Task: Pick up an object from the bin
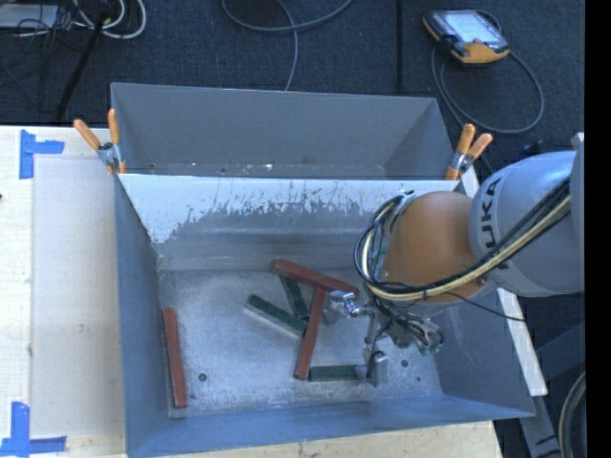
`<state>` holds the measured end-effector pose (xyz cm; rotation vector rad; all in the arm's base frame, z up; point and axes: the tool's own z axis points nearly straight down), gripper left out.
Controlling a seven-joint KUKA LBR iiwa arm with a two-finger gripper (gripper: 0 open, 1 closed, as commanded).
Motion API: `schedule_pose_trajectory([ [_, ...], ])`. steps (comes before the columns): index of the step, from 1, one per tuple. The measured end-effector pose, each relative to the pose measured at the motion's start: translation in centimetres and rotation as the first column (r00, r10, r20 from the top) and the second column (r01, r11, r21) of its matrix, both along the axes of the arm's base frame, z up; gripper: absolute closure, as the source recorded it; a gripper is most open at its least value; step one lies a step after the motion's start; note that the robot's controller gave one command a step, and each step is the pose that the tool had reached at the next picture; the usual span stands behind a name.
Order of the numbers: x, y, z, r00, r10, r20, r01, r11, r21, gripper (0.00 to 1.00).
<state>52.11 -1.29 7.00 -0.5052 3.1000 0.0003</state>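
A: Gripper [374, 363] low at the near right of the grey metal bin [286, 227]. Open or closed?

B: Cannot tell from above.

A: Nearest thing?

B: Dark green bar [334, 373], just left of the gripper, lying left to right along the near wall, right end beside it. Reddish-brown bar [309, 337] running near to far at its left end. More bars heaped beyond.

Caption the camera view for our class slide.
Arm's hand low in the bin, beside a green stick, near brown sticks.
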Motion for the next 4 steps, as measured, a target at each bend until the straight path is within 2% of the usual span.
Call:
schedule_pose_trajectory([
  [1,0.0,0.0,0.0,1.0,0.001,0.0,-0.001,1.0,0.0,0.0],
  [2,-3.9,-0.1,0.0,0.999,-0.034,0.009,0.034,0.999,0.001,0.0],
  [3,-4.3,-1.1,0.4,0.999,-0.026,0.026,0.026,1.0,0.004,0.0],
  [4,-3.8,-3.8,0.2,0.999,-0.042,0.008,0.041,0.999,0.003,0.0],
])
